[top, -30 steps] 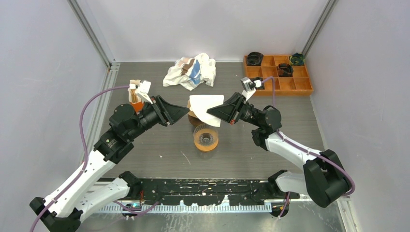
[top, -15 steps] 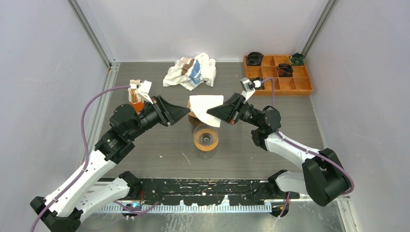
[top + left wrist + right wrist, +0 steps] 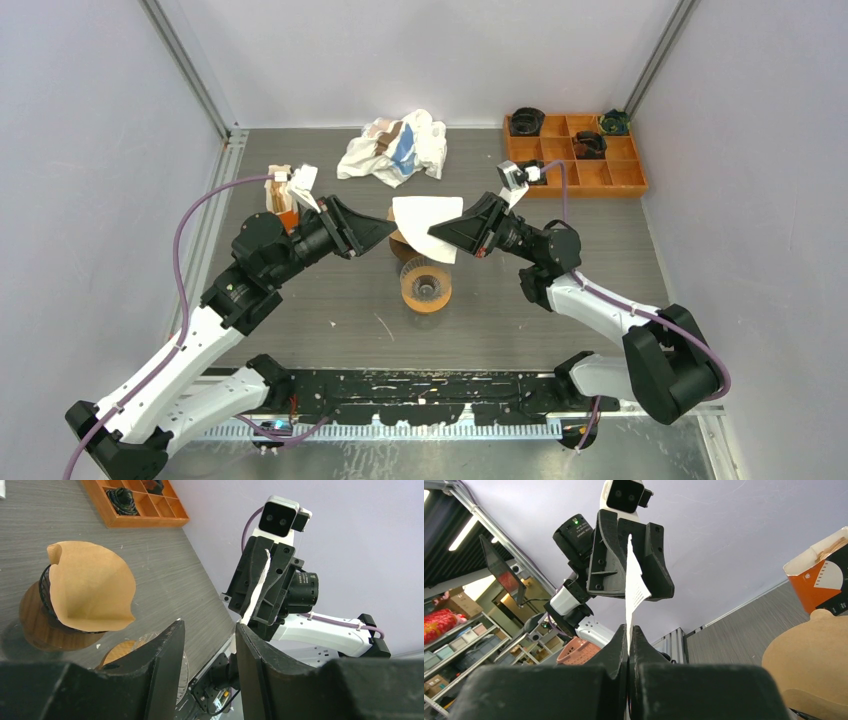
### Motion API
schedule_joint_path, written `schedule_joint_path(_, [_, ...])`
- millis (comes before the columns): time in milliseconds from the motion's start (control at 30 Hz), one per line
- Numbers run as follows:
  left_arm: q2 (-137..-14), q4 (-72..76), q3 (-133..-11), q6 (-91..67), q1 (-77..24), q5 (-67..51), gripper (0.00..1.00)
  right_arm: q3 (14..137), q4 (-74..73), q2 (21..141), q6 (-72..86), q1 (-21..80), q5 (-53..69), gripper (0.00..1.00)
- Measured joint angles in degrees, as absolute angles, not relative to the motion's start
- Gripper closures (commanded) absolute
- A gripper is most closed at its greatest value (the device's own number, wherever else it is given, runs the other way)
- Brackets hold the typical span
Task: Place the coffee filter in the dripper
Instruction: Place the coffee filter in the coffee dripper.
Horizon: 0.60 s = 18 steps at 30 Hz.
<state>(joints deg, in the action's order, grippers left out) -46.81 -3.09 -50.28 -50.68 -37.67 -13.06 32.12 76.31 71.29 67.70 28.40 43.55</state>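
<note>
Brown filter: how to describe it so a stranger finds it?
On the grey table, find the dripper on its round wooden base, near the left gripper. The brown filter stands open inside it, unlike the white sheet pinched by the right gripper.

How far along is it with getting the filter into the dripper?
A brown filter already sits in the wooden dripper. The right gripper pinches a white filter in the air; it has yet to go into the orange dripper. The left gripper is open.

Brown coffee filter (image 3: 92,590), seemingly in dripper (image 3: 37,622)
</note>
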Motion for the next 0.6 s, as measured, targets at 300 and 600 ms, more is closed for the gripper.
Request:
schedule_joint_path(300, [-46.52, -3.29, -50.19, -50.68, -37.67, -12.34, 0.57, 32.12, 76.77, 71.29, 67.9, 28.38, 43.55, 0.99])
schedule_joint_path(600, [-47.68, -2.42, -50.19, -51.77, -37.67, -13.67, 0.57, 32.12, 77.21, 71.77, 67.94, 28.38, 43.57, 0.99])
